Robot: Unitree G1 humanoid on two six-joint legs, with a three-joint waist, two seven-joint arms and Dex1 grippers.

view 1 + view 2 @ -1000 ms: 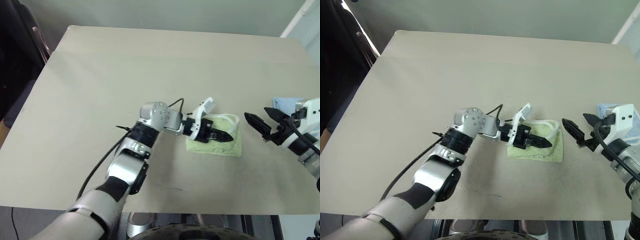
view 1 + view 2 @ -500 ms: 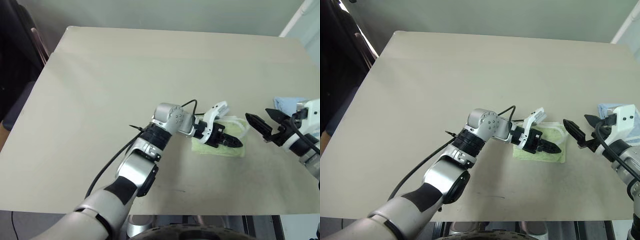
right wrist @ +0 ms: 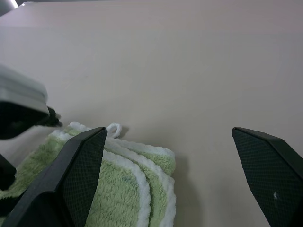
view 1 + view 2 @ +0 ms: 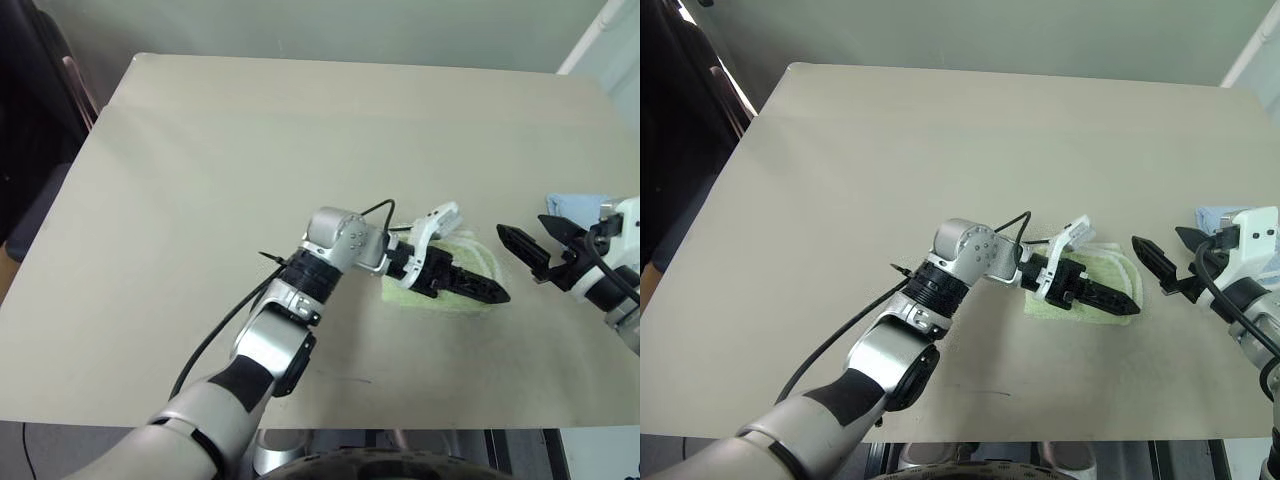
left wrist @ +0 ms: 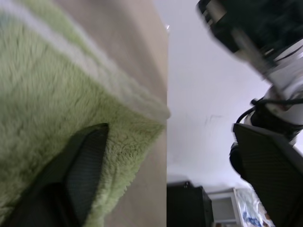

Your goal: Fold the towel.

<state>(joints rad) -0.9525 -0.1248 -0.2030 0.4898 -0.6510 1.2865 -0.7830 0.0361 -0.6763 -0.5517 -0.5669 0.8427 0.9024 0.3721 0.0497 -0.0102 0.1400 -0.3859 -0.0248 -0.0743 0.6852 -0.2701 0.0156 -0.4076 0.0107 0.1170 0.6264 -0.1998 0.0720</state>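
Note:
The towel [image 4: 445, 303] is lime-green terry with white edging and lies folded into a small stack on the tan table [image 4: 250, 150], right of the middle. Its white loop tag [image 3: 113, 128] sticks out at the far edge. My left gripper [image 4: 492, 290] reaches across the towel from the left and is open. In the left wrist view, one of its fingers [image 5: 71, 179] rests on the pile and the other stands off past the towel's edge. My right gripper [image 4: 535, 245] hovers just right of the towel, open and holding nothing, pointing at it.
A pale blue cloth [image 4: 575, 205] lies at the table's right edge behind my right gripper. The table's right edge runs well to the right of the towel. Bare tabletop stretches to the left and toward the far side.
My left gripper was shut over the towel and now stands open, with the towel left folded beneath it. The right gripper has not moved.

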